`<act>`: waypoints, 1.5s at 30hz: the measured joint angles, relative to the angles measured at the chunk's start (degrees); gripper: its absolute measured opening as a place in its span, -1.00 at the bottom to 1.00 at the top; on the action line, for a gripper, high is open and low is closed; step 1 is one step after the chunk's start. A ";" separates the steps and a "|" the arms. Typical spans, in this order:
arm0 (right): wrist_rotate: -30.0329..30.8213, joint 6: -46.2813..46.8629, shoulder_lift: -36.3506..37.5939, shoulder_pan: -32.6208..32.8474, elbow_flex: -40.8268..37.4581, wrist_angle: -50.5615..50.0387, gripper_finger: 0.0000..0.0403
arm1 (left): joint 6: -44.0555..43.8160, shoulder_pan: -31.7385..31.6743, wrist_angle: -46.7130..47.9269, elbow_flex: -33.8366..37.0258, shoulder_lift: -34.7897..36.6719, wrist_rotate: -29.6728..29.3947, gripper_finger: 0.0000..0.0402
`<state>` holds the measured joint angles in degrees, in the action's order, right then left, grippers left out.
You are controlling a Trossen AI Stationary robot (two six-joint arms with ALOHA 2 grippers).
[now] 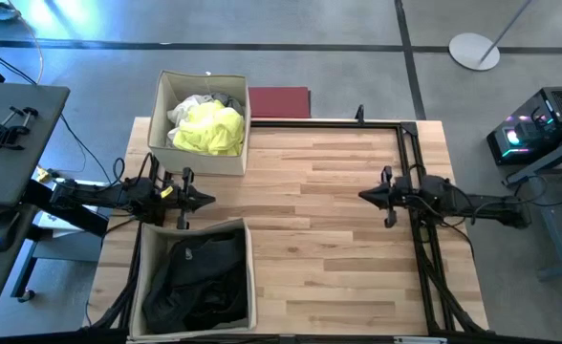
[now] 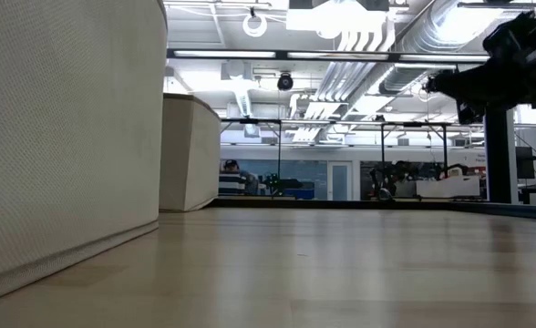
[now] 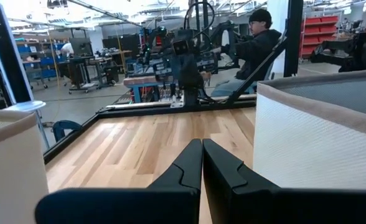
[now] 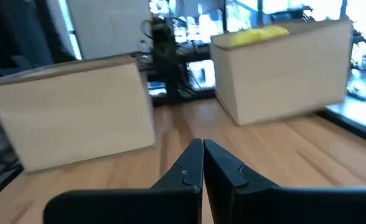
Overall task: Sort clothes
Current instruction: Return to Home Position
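Left gripper (image 3: 202,144): fingers together, empty, between upper box (image 1: 200,164) and lower box (image 1: 250,277).
Right gripper (image 4: 203,144): together, empty, well apart.
Clothes: yellow cloth (image 1: 212,131) upper, black cloth (image 1: 197,282) lower.
Handling: soft, light (I'd pinch a raised fold).

Two slim black arms (image 1: 90,194), cables looped alongside, left claw (image 1: 209,200) and right claw (image 1: 363,196) — tapered, wedge-shaped black fingers (image 3: 183,168).

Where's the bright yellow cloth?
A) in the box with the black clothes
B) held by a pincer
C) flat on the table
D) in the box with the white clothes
D: the yellow cloth lies in the box next to the white clothes.
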<state>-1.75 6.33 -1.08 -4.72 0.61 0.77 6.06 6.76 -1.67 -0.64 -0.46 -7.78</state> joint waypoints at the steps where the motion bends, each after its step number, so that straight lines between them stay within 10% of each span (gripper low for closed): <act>1: 0.79 0.78 -0.50 -0.02 0.02 -0.28 -1.00 | 0.09 0.00 0.00 0.00 -0.01 -0.01 -1.00; 45: 2.22 1.16 -2.32 -0.02 0.02 -0.25 -1.00 | -5.92 0.04 -1.25 -0.02 -2.85 -9.13 -1.00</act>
<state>0.47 7.49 -3.40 -4.73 0.62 0.51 0.14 6.81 -2.92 -0.67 -3.31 -16.91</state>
